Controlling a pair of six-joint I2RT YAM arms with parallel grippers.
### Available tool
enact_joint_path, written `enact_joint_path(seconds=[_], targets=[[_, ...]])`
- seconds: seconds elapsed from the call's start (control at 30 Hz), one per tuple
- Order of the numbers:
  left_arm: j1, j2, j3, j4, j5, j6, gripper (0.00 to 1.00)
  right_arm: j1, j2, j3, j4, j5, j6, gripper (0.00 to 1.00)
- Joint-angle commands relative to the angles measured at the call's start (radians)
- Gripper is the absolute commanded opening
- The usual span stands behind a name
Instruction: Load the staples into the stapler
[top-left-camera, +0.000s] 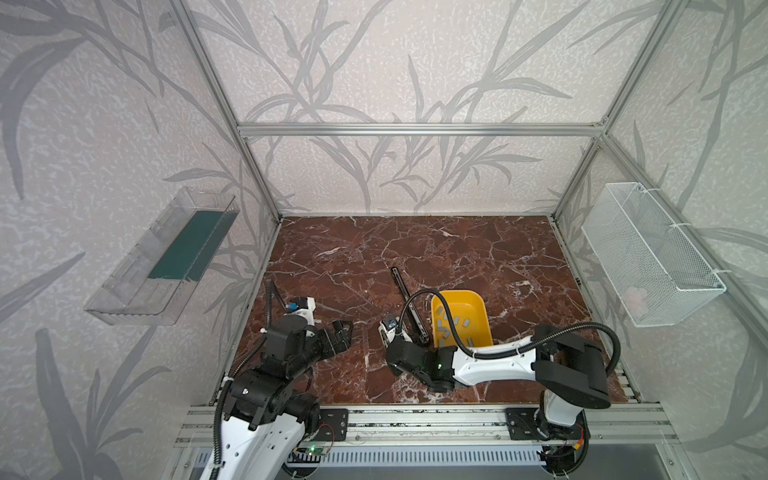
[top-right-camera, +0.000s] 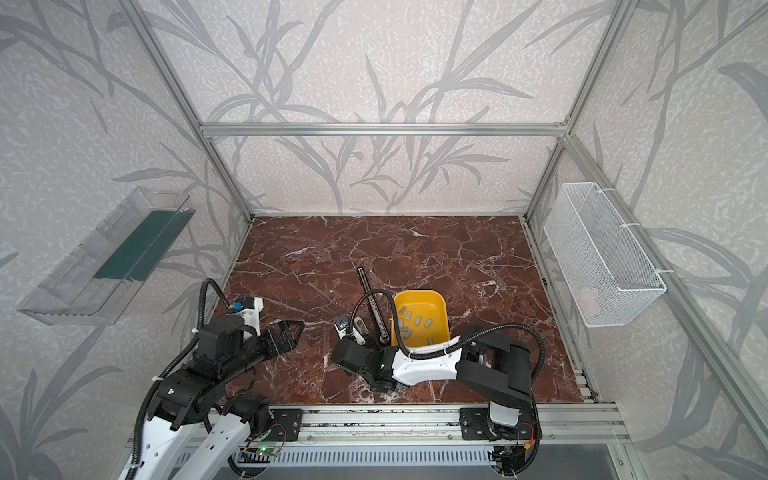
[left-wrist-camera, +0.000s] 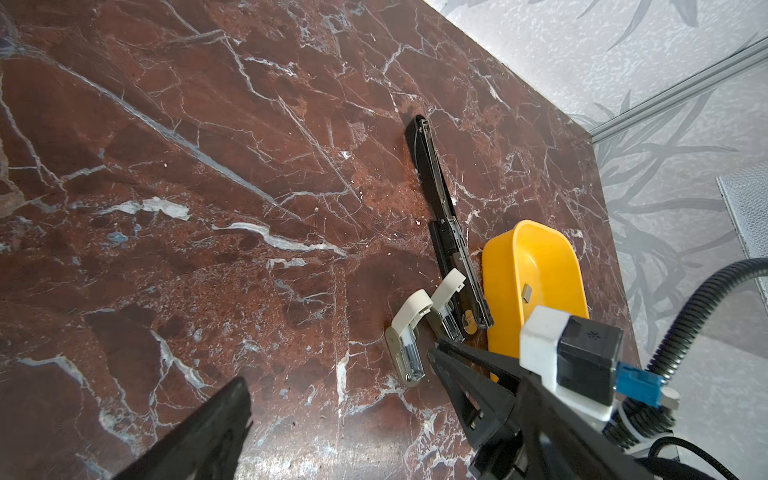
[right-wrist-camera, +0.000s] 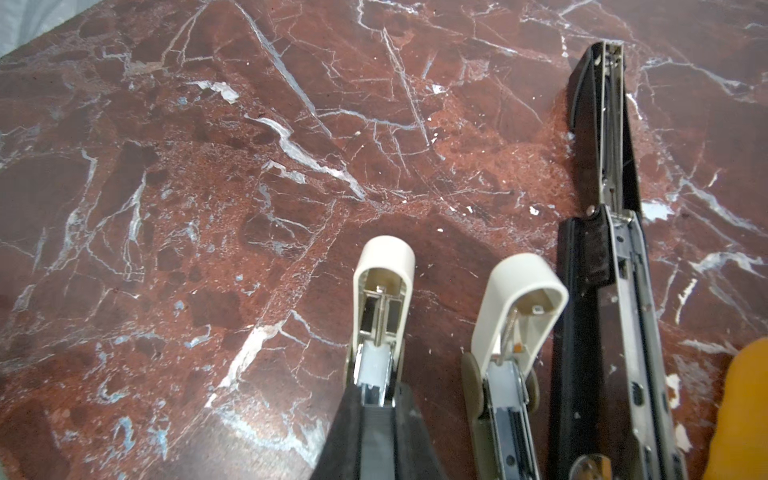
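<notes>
Two cream mini staplers lie open side by side: one under my right gripper, the other beside it. The right gripper is shut on a narrow grey strip of staples, lined up with the front of the first stapler's metal channel. A long black stapler lies opened flat between them and the yellow bin. Several loose staples lie in the bin. My left gripper hovers open and empty to the left of the staplers.
A clear plastic shelf hangs on the left wall and a white mesh basket on the right wall. Aluminium frame posts stand at the table's corners. The black stapler nearly touches the bin's left side.
</notes>
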Motion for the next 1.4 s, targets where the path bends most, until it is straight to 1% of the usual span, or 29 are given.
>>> enact_joint_path(seconds=[0.0,0.17,0.4,0.63,1.37], targets=[[0.009,-0.006,0.017,-0.007,-0.003,-0.002,1.00,0.006,0.014,0.019,0.022,0.033,0.024,0.00],[0.013,-0.004,0.017,-0.007,0.003,-0.002,1.00,0.006,0.008,0.009,0.023,0.033,0.070,0.00],[0.014,-0.014,0.016,-0.006,0.005,-0.004,1.00,0.006,0.033,0.023,0.022,0.009,0.100,0.00],[0.013,-0.024,0.014,-0.005,0.005,-0.004,1.00,0.006,0.063,0.046,0.014,-0.003,0.105,0.00],[0.014,-0.027,0.011,-0.003,0.005,-0.007,1.00,0.007,0.086,0.061,-0.003,0.001,0.121,0.00]])
